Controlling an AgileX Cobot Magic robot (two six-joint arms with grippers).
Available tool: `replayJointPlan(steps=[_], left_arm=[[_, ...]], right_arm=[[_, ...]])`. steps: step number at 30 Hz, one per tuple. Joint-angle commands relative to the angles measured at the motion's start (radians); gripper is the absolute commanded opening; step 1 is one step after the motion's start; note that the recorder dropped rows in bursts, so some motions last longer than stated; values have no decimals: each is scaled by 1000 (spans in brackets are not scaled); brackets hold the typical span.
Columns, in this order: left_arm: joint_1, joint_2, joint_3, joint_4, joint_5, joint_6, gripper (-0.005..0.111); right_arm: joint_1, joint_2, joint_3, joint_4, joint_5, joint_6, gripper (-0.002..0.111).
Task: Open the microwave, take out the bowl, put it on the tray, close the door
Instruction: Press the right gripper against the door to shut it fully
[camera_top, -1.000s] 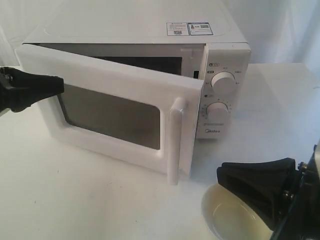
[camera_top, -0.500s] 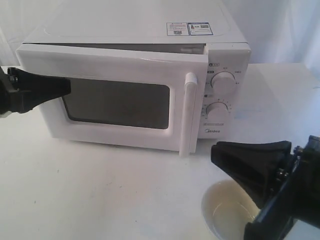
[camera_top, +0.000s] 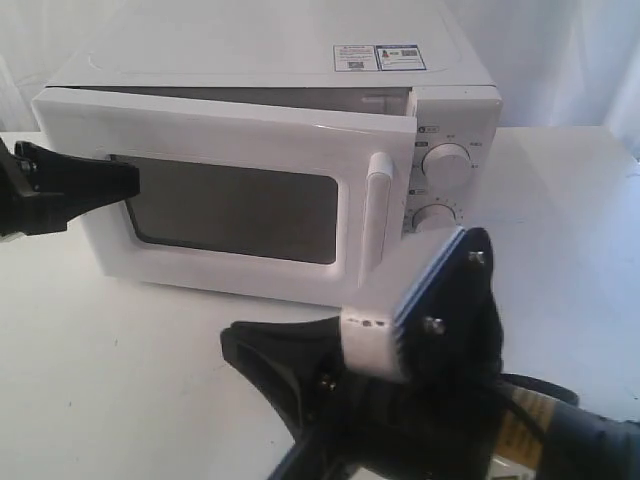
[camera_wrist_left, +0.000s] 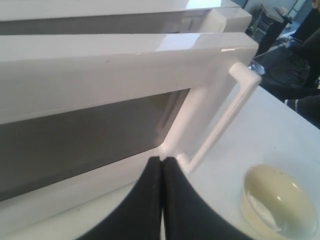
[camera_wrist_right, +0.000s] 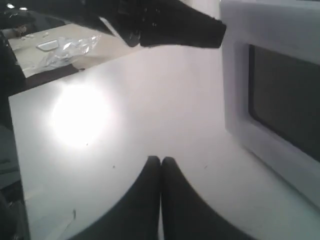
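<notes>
Showing one microwave, one bowl; left tool and right tool both closed.

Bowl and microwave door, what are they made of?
The bowl looks like glossy cream ceramic, or maybe glass, because its rim shines. The door seems to be smooth white plastic with soft glints. Its window looks like dark glass or tinted plastic; I can't tell which.

White table fills foreground; white curtain hangs behind. Bright glare on tabletop, crumpled clear plastic on tan surface beyond.
</notes>
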Motion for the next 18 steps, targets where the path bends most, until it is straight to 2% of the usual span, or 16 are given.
replayJointPlan(steps=[1,3,8,12,18], left_arm=[[-3,-1,24,-8,-37,-15,0],[-3,-1,28,-10,-37,-17,0],[-3,-1,29,-35,-30,-22,0],[-3,-1,29,-37,-20,-22,0],[-3,-1,29,-37,3,-22,0]], right_arm=[[7,142,-10,184,-295,-165,0],[7,195,-10,275,-416,-248,0],[4,313,-29,382,-647,-282,0],[-7,378,-80,478,-647,-323,0],[-58,453,-194,478,-647,-354,0]])
